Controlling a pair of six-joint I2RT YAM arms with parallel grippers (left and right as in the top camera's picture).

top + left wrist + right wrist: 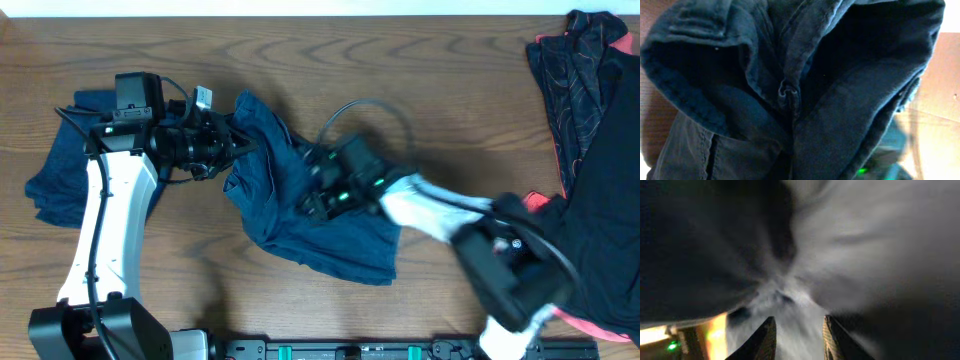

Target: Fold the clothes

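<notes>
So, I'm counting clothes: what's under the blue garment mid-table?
Bare table shows around the blue garment. Whatever lies beneath cannot be seen, because the cloth covers it.

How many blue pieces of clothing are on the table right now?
2. One crumpled blue garment lies mid-table; a second blue garment sits far left, partly under the left arm. The dark pile at right may hide more.

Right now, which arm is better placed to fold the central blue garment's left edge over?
Left. The left gripper is at the blue garment, on its left edge; the right gripper is mid-garment.
</notes>
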